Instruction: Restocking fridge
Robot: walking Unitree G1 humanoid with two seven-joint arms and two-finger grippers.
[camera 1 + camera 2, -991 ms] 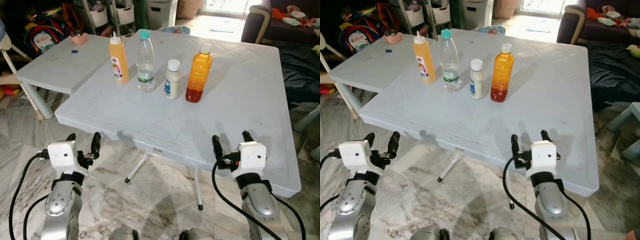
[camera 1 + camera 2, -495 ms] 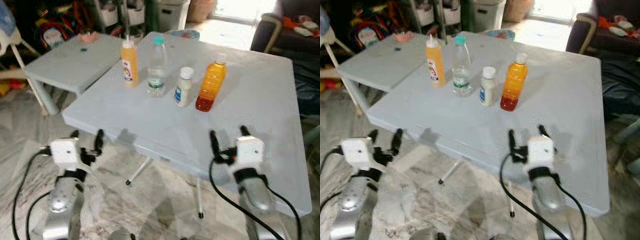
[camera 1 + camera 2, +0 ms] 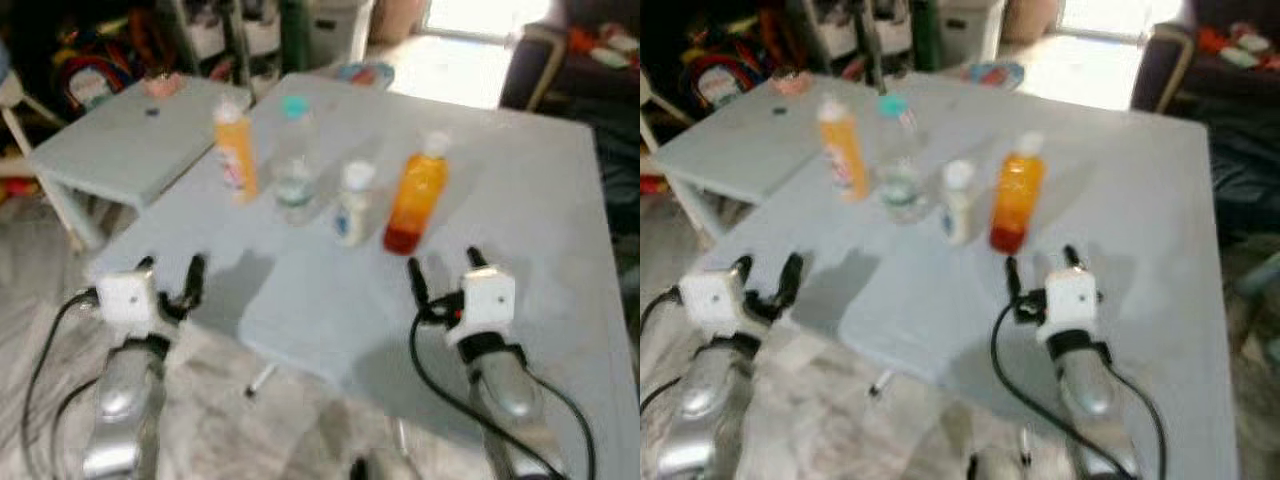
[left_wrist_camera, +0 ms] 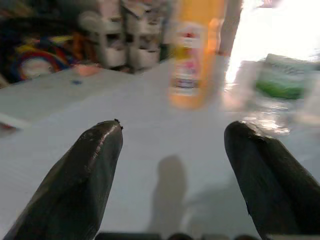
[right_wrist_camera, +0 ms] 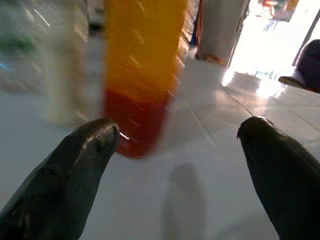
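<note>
Four bottles in a row on the table: squeeze bottle, water bottle, small white bottle, orange bottle. Right gripper wide open, empty, at 6 o'clock of orange bottle. Left gripper wide open, empty, at table edge.

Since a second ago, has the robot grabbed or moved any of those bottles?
No. Both arms have reached forward over the pale plastic table: the right gripper nears the orange-and-red juice bottle, the left gripper faces the yellow squeeze bottle. Both remain open and empty; the four bottles kept their row.
</note>
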